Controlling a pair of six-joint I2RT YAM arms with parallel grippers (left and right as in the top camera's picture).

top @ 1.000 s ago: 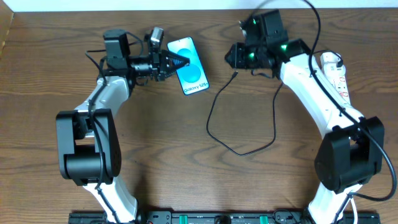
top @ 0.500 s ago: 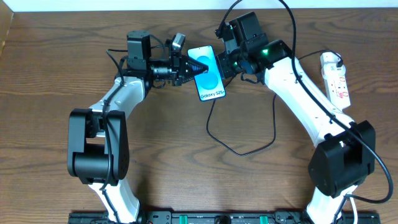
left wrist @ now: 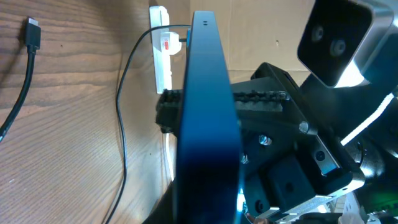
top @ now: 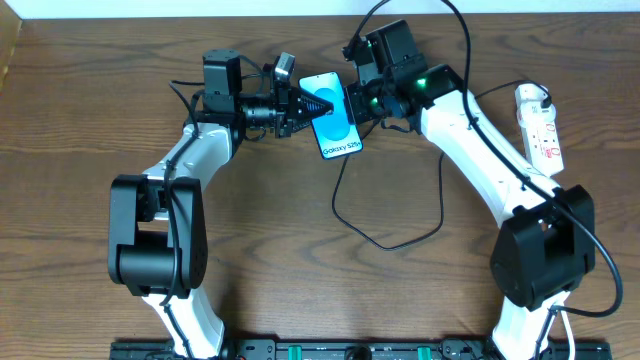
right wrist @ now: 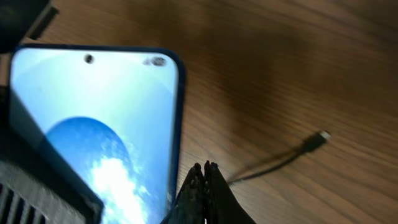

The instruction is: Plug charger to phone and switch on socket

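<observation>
Phone (top: 342, 130) screen-up, long axis near-far, text end toward robot.

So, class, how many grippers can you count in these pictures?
2. The left gripper clamps the phone along one long edge; the right gripper sits shut beside the opposite edge. None looks hidden.

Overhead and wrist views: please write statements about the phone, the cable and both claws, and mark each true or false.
1. The left claw grips the blue-framed smartphone with cyan-blue screen. True.
2. The small plug of the thin black charger cable sits in the smartphone. False: it lies free on the wooden table.
3. The right claw stands wide open. False: it is shut and empty.
4. The narrow white power strip lies on the table's right side. True.
</observation>
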